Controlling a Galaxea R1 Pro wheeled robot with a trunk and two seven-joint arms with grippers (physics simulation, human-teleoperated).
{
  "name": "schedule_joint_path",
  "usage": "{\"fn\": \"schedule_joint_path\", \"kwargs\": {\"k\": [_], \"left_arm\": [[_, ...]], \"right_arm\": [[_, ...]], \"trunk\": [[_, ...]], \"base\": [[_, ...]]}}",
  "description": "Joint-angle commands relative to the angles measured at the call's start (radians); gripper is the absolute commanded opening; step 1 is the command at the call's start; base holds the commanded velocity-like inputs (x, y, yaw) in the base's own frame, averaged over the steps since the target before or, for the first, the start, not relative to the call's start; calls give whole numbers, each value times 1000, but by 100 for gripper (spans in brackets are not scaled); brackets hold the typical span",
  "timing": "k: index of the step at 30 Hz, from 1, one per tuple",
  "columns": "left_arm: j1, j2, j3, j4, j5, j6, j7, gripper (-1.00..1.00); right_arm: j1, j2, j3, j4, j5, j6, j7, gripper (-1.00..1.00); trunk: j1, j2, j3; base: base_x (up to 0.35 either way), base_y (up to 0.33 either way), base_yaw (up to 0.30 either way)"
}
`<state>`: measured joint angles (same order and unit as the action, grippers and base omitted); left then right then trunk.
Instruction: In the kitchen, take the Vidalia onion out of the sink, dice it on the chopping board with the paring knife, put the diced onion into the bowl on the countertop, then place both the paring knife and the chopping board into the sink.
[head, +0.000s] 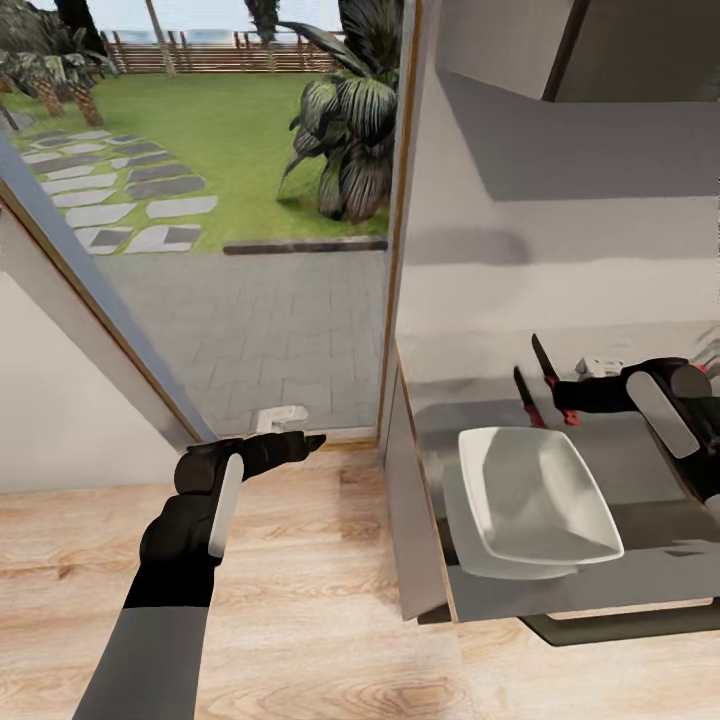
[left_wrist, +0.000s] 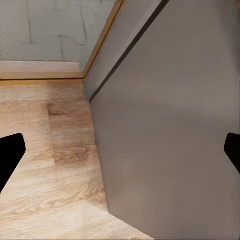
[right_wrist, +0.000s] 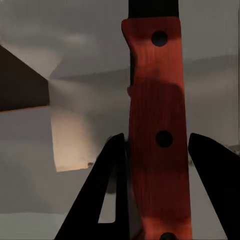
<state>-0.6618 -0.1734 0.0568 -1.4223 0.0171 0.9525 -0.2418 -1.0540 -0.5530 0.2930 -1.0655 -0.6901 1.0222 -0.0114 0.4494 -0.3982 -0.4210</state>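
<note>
— Where is the paring knife (head: 546, 372)?

— Pinched by its reddish handle in the right gripper (head: 570, 396), blade tilted up, just behind the white bowl (head: 540, 500) on the grey countertop (head: 640, 470) (a mirrored twin shows in the glossy surface).

— And the left gripper (head: 300, 443)?

— Fingers spread wide, holding nothing, left of the countertop, over the wooden floor (head: 300, 600).

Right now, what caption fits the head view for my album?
Right gripper holds the knife upright above the countertop behind the white bowl.
</note>
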Motion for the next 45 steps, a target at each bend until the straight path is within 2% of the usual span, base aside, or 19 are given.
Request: {"fn": "schedule_joint_path", "kwargs": {"k": [1,6,20,26,32,35,40,41,45], "left_arm": [[-1,-1,2,-1,1,5,-3,100],[-1,-1,2,0,1,4,-3,100],[-1,-1,2,0,1,3,-3,100],[-1,-1,2,0,1,3,-3,100],[-1,-1,2,6,1,3,-3,100],[-1,-1,2,8,1,3,-3,100],[-1,-1,2,8,1,3,-3,100],[-1,-1,2,8,1,3,-3,100],[-1,-1,2,10,1,3,-3,100]], "right_arm": [[-1,-1,3,-1,-2,-5,0,-100],[-1,-1,6,-1,-1,-37,-2,-100],[2,-2,7,-1,1,-56,-7,-100],[7,-2,8,-1,6,-113,-20,-100],[23,-6,7,0,11,-134,-31,-100],[55,-42,5,1,13,-231,-62,-100],[86,-57,5,1,13,-330,-63,-100],[102,-65,5,1,14,-382,-64,-100],[109,-69,5,1,14,-401,-64,-100]], "trunk": [[1,-2,0],[1,-2,8],[1,-2,30],[1,-2,39],[1,-2,49],[1,-2,54],[1,-2,63],[1,-2,64],[1,-2,71]], "base": [[0,0,0],[0,0,0],[0,0,0],[0,0,0],[0,0,0],[0,0,0],[0,0,0],[0,0,0],[0,0,0]]}}
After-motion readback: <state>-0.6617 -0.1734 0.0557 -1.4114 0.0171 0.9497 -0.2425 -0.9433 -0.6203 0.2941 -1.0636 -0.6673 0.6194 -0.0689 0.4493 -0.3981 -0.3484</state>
